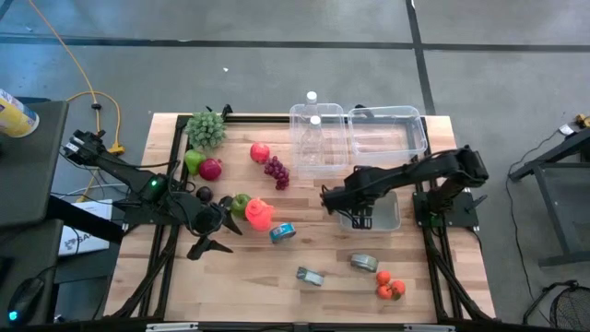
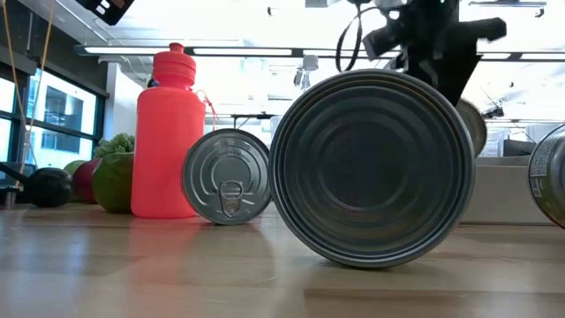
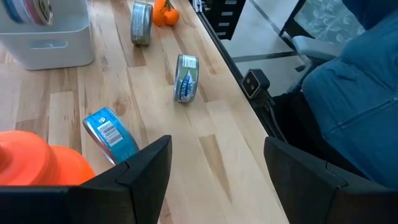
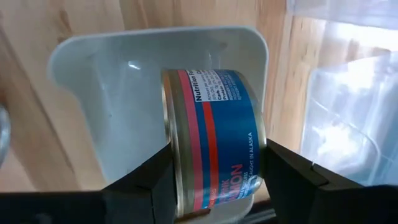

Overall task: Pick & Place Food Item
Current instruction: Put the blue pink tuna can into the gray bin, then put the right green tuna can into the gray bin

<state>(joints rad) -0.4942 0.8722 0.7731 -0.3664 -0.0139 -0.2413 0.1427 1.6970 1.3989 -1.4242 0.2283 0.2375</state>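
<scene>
Can: round metal salmon can [image 4: 214, 143], blue-red label, gripped by right hand [image 4: 214, 180] over white plastic bin [image 4: 112, 93].
Left hand [image 3: 214, 168]: open, empty, shown above tabletop [image 3: 205, 137].

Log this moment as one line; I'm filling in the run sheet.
right gripper: shut on can, over white bin | left gripper: open, empty, near red bottle | can not yet released
</scene>
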